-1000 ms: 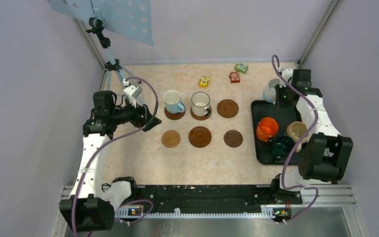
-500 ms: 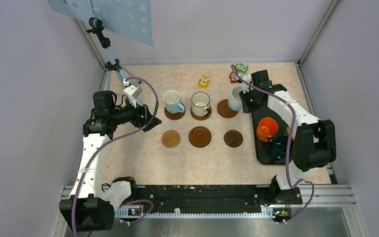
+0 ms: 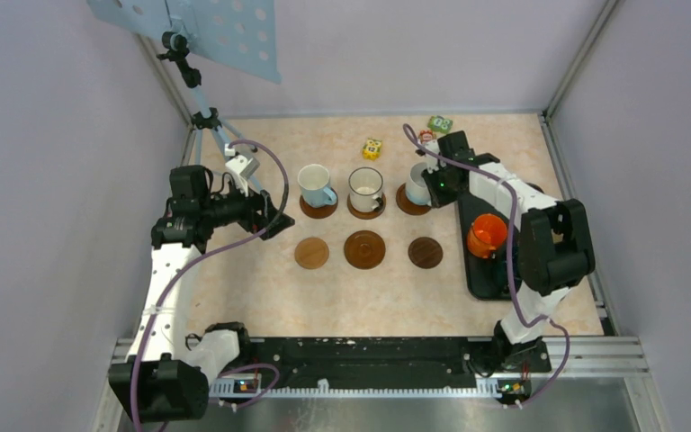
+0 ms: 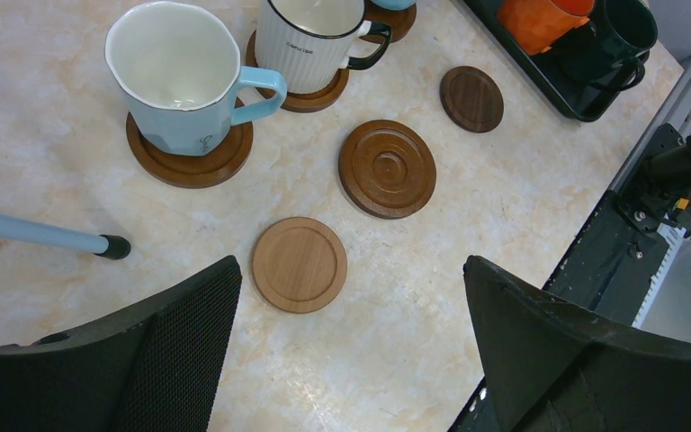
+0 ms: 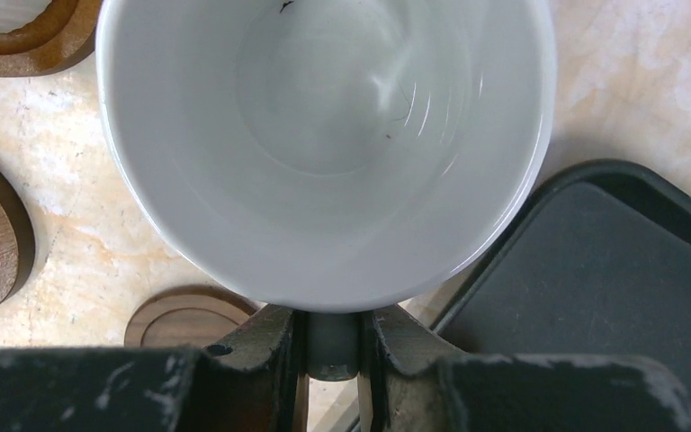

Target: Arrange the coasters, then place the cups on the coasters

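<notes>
My right gripper [image 3: 432, 185] is shut on the handle of a white cup [image 3: 417, 182], which is over the back-right coaster [image 3: 408, 204]; whether they touch I cannot tell. In the right wrist view the fingers [image 5: 274, 355] clamp the handle below the cup [image 5: 324, 135]. A light blue cup [image 3: 315, 184] and a dark-rimmed white cup [image 3: 365, 188] stand on coasters. Three bare coasters [image 3: 311, 253] [image 3: 364, 249] [image 3: 426, 253] form the front row. An orange cup [image 3: 486, 236] sits in the black tray [image 3: 475, 281]. My left gripper [image 3: 274, 220] hangs open at the left, over bare table [image 4: 349, 267].
A tripod [image 3: 202, 117] carrying a blue perforated sheet stands at the back left. Small yellow [image 3: 372, 148] and green [image 3: 440, 124] toy blocks lie near the back wall. The left wrist view shows a dark green cup [image 4: 625, 27] in the tray beside the orange one.
My right arm has carried the white cup leftward from the tray's far corner to above the back-right coaster. The left arm has stayed still.
</notes>
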Available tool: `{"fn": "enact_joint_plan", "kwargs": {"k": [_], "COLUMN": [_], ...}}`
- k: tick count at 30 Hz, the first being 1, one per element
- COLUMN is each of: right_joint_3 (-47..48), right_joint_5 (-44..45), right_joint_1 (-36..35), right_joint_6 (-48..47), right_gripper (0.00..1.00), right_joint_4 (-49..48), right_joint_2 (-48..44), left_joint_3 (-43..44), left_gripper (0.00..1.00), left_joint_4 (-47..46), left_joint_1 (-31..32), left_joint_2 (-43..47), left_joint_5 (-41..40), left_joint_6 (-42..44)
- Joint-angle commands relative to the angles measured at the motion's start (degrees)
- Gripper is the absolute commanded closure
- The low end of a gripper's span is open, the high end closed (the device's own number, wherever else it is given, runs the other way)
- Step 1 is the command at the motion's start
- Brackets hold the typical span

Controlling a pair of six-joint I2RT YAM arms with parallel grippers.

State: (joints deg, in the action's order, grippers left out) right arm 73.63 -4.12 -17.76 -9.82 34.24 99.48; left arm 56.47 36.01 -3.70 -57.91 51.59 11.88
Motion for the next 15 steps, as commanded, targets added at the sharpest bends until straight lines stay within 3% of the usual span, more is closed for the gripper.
{"fn": "enact_joint_plan", "kwargs": {"k": [1,15], "right_joint_3": [3.9,3.5], "right_joint_5": [0.4,-1.0], "right_joint_1": [-1.1,-1.4], "right_joint_6": [1.0,1.1], "right_gripper": [1.00,0.99], "right_joint_4": [-5.7,-5.6], "right_joint_2": [0.3,1.8], "left_joint_3": [0.4,0.4], "left_gripper": [0.01,0.01], "left_joint_4": [-1.5,-1.5], "left_joint_1": [0.2,0.2], "left_joint_2": [-0.1,-0.3], "left_joint_5": [0.8,0.6], "left_joint_6": [0.4,0.7]}}
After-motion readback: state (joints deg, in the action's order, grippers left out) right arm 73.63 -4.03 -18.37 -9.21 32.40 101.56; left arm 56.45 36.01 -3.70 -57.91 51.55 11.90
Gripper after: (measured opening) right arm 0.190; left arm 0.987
